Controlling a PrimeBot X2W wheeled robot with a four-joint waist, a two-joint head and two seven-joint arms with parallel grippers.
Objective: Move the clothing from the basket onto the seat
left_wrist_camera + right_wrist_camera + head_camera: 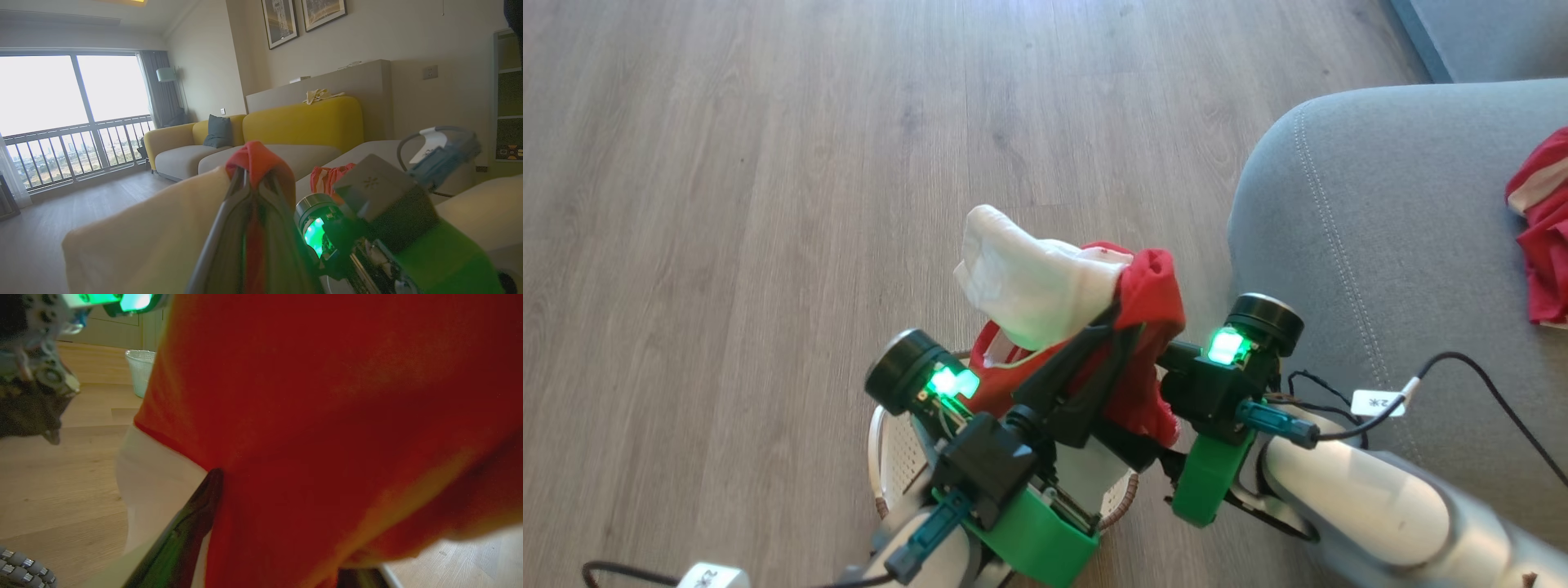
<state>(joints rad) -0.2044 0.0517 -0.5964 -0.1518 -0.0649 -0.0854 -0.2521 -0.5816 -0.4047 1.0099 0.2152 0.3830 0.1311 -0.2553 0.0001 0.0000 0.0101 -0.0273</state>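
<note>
One red shirt (1543, 237) lies on the seat (1339, 245). The left claw (1112, 322) pinches the second shirt (1045, 286) above the basket (897, 457); the right claw (282, 526) gapes apart.

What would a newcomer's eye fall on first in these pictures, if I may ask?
The red-and-white garment bunched mid-frame, pinched by the left gripper, jaws shut, above the cream basket. Then the second red garment lying on the grey seat at the right edge.

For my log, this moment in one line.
left gripper shut on garment | right gripper open, garment between fingers | garment above basket | other garment on seat
</note>
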